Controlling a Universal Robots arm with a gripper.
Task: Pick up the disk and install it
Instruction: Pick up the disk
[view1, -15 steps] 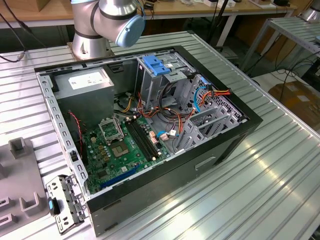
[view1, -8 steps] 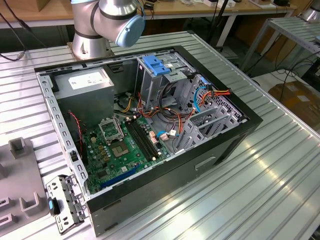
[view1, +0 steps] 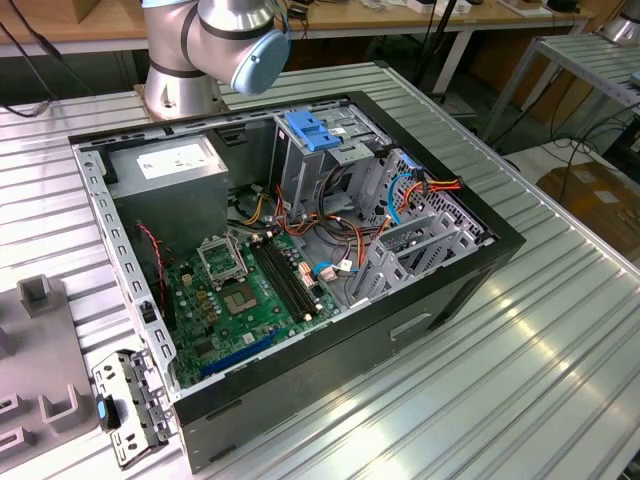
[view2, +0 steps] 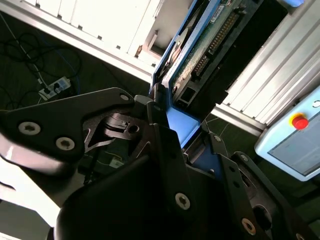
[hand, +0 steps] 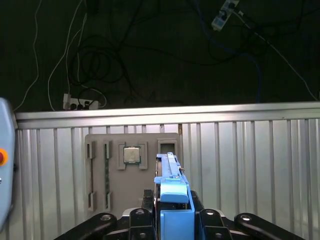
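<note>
Exterior view: open computer case (view1: 400, 330) lay on the ribbed tabletop (view1: 540, 370), arm base (view1: 180, 85) behind it; second wrist view: claw (view2: 172, 125) clamped tight on the disk (view2: 200, 45), circuit-board face exposed; first wrist view: disk stood edge-on in the claw, over the tabletop, near a grey fixture plate (hand: 120, 185) carrying a processor chip (hand: 131, 155).

I work in a robotics lab: an open computer case (view1: 400, 340) sits on a ribbed aluminium table (view1: 540, 380), wooden workbenches (view1: 60, 25) at the far side, cables (hand: 95, 65) trailing across the floor (hand: 160, 35)
</note>
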